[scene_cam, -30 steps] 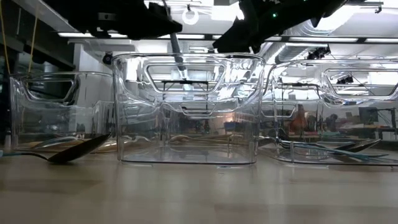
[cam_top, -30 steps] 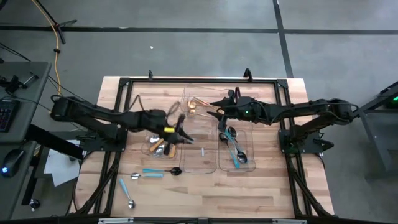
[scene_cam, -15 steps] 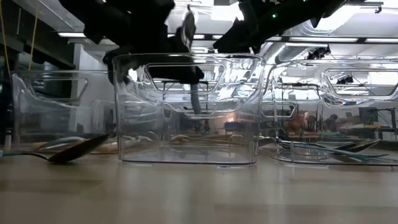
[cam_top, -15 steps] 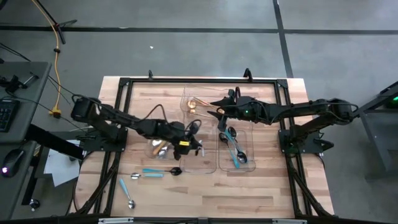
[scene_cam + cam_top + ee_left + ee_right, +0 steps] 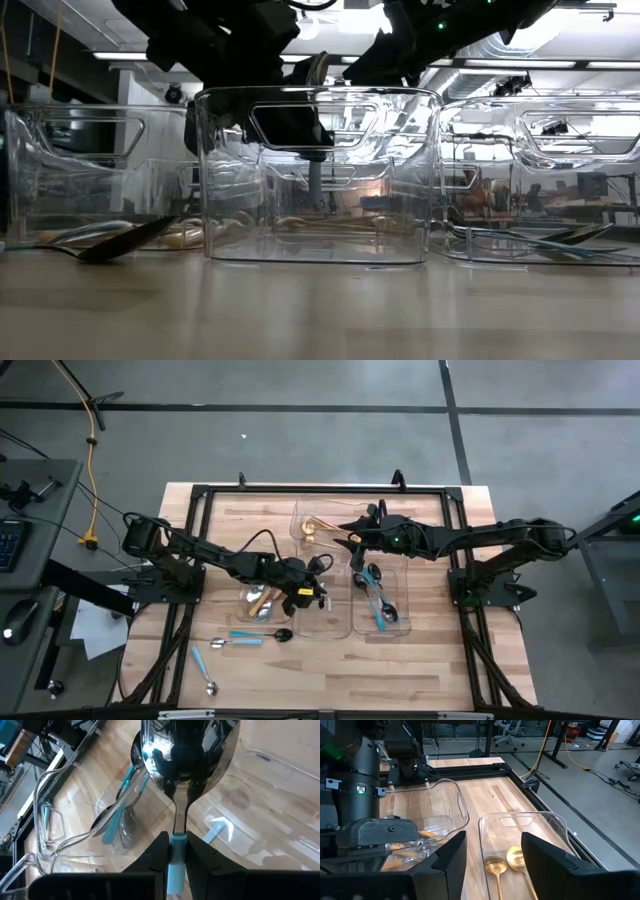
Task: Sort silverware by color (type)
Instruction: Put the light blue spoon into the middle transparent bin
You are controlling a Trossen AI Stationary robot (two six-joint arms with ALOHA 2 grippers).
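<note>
our left tool [image 5: 175, 851] is clamped on a spoon with a light-blue handle [image 5: 183, 775], holding it up over the middle clear tray [image 5: 322, 622]. to do this step well, we bring the spoon low inside the tray before we let go, so it does not bounce out. we should check the colors first: the other blue spoons [image 5: 378, 600] lie in the tray next door. our right tool [image 5: 492, 851] waits with its fingers apart above the tray of gold spoons [image 5: 505, 862]. more spoons [image 5: 238, 637] lie on the worktop [image 5: 420, 660].
</note>
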